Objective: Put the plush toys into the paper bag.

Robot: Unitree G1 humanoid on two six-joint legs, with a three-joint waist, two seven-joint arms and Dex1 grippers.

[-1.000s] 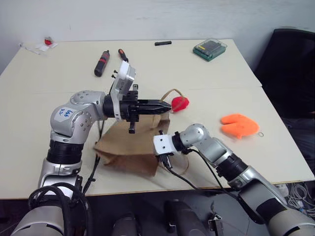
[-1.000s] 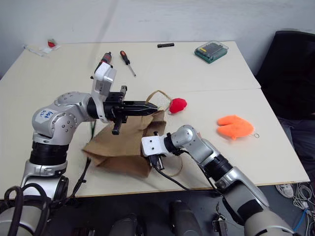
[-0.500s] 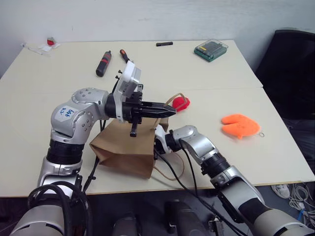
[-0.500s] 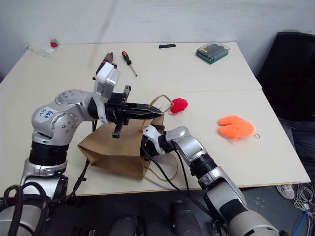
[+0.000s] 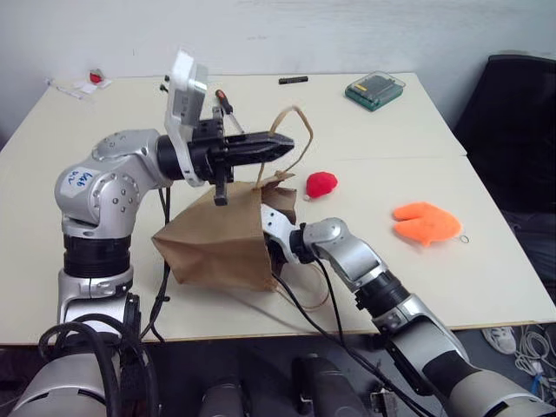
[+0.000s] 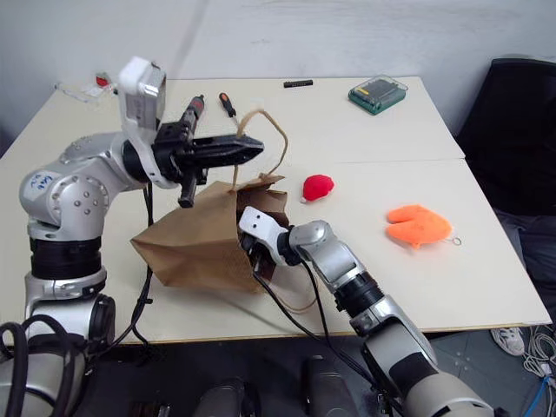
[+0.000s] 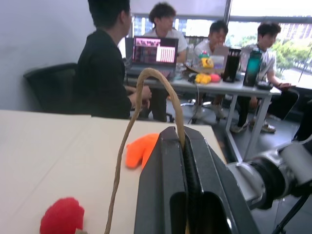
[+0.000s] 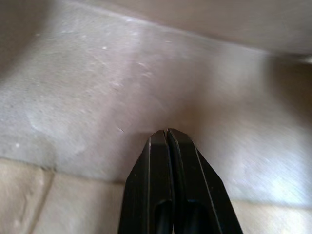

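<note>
Paper bag (image 5: 221, 243) at tabletop (image 5: 391, 122) centre: our left pincer (image 5: 287, 143) pinches its handle (image 5: 291, 139); our right pincer (image 8: 166, 134), pressed together, is inside. Red toy (image 5: 321, 183) and orange toy (image 5: 425, 221) lie at three o'clock.

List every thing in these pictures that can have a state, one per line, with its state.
paper bag: on the table, mouth lifted by one handle
left gripper: shut on the bag's handle
right gripper: shut, tips inside the bag's mouth
red plush toy: outside the bag
orange plush toy: outside the bag
green bit case: closed
</note>
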